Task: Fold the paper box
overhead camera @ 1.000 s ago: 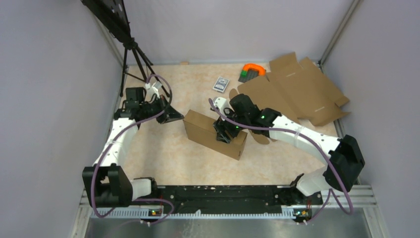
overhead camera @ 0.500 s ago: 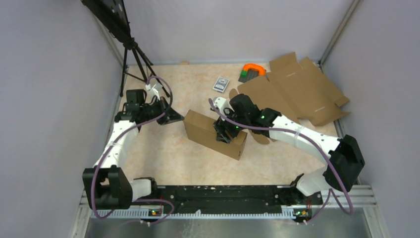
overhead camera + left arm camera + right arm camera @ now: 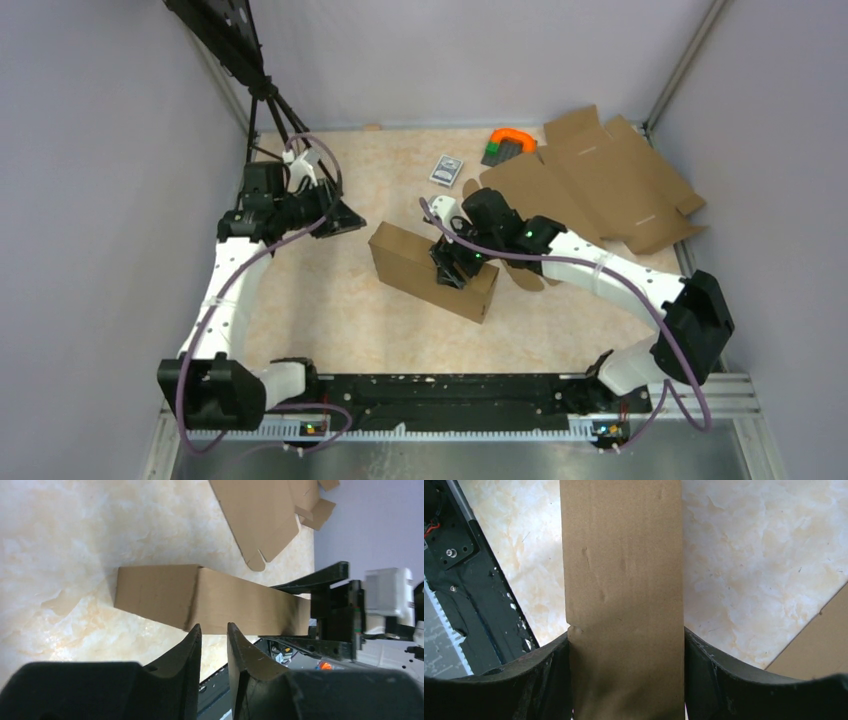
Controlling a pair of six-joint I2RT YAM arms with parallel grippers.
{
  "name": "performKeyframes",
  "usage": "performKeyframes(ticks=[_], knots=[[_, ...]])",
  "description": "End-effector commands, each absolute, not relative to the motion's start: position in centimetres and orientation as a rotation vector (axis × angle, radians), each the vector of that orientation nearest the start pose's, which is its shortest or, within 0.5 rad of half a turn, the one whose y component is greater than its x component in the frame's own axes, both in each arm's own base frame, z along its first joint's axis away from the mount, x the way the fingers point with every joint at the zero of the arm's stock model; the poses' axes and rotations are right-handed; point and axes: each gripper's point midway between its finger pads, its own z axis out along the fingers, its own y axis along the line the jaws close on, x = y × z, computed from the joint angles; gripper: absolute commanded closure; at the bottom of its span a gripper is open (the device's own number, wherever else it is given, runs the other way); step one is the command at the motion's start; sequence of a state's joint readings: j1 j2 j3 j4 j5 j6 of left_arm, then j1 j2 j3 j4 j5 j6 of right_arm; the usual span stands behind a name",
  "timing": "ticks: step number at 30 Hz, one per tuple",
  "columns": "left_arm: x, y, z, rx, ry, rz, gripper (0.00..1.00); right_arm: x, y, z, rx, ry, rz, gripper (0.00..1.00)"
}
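In the middle of the surface [image 3: 330, 310], the folded box [image 3: 405, 255] lies slantwise, grasped across its width by the right claw [image 3: 452, 268]. A harder squeeze could buckle its thin walls. The left claw [image 3: 345, 215], clenched before, now stands slightly parted and empty. It has risen a little, still near the box's left end.

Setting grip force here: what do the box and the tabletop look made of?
Box: brown cardboard, matte, probably corrugated; it shows faint dents and a crushed nick at its edge. Tabletop: looks hard and smooth, with beige marble-like veining; likely a printed laminate or stone, the look cannot settle which.
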State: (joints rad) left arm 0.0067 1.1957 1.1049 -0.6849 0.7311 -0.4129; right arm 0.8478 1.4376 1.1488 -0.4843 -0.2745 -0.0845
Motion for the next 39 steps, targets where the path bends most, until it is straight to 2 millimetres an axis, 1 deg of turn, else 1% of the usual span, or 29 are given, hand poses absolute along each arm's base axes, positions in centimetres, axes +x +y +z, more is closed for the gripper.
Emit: performKeyframes(ticks=[1,2,4,6,9,10,12,16,18,19,20,22,23,25,27,29,30,33,37,38,39], knots=[[28.3,-14.2,27.1,-0.034,2.249,-1.034,0.74,21.7,31.0,16.2,-1.204,2.164,0.664,0.36],[28.4,-14.7,27.5,-0.021,2.238,-1.047,0.77,21.8,31.0,16.4,-1.201,2.160,0.662,0.36],[28.8,-15.7,27.9,0.001,2.227,-1.069,0.87,21.8,31.0,16.4,-1.200,2.158,0.662,0.36],[29.3,-16.1,27.4,-0.003,2.243,-1.060,0.99,21.8,31.0,16.3,-1.201,2.160,0.664,0.36],[30.2,-16.1,25.6,-0.038,2.262,-1.050,1.00,21.6,31.0,16.1,-1.207,2.164,0.672,0.37],[30.5,-16.1,24.8,-0.051,2.261,-1.062,1.00,21.5,31.0,16.1,-1.209,2.164,0.676,0.37],[30.3,-16.0,22.2,-0.087,2.312,-1.067,1.00,21.5,30.9,16.1,-1.209,2.164,0.676,0.39],[29.1,-15.0,15.9,-0.198,2.437,-0.996,1.00,21.4,31.0,15.8,-1.214,2.168,0.680,0.40],[28.3,-15.0,14.2,-0.229,2.450,-1.024,1.00,21.4,31.0,15.7,-1.216,2.171,0.681,0.41],[28.1,-15.2,14.2,-0.227,2.440,-1.047,1.00,21.4,30.9,15.7,-1.215,2.172,0.679,0.41],[28.1,-15.4,14.6,-0.222,2.429,-1.062,1.00,21.4,30.9,15.7,-1.215,2.173,0.677,0.41],[28.3,-15.4,16.3,-0.203,2.406,-1.057,1.00,21.4,31.0,15.8,-1.215,2.170,0.678,0.41],[28.9,-15.3,18.1,-0.180,2.373,-1.040,1.00,21.5,31.0,15.9,-1.213,2.167,0.678,0.40],[29.1,-15.2,20.8,-0.150,2.328,-1.024,1.00,21.6,31.0,16.3,-1.203,2.160,0.675,0.34],[29.3,-15.3,23.3,-0.118,2.279,-1.037,1.00,21.9,31.1,17.1,-1.184,2.151,0.669,0.25],[29.4,-15.8,25.0,-0.090,2.247,-1.063,1.00,22.5,31.2,18.7,-1.151,2.130,0.658,0.17],[29.3,-16.1,25.5,-0.078,2.239,-1.076,1.00,22.7,31.2,19.6,-1.129,2.120,0.649,0.15],[29.3,-17.3,26.0,-0.036,2.232,-1.105,1.00,23.7,30.9,22.5,-1.068,2.069,0.610,0.14],[29.4,-18.8,25.3,-0.017,2.245,-1.137,1.00,23.7,30.1,26.5,-0.983,1.975,0.618,0.13],[29.4,-19.0,25.0,-0.017,2.245,-1.143,1.00,23.5,29.8,27.3,-0.972,1.950,0.623,0.16],[29.5,-19.0,24.6,-0.022,2.246,-1.143,1.00,23.2,29.6,27.8,-0.941,1.944,0.643,0.22]])
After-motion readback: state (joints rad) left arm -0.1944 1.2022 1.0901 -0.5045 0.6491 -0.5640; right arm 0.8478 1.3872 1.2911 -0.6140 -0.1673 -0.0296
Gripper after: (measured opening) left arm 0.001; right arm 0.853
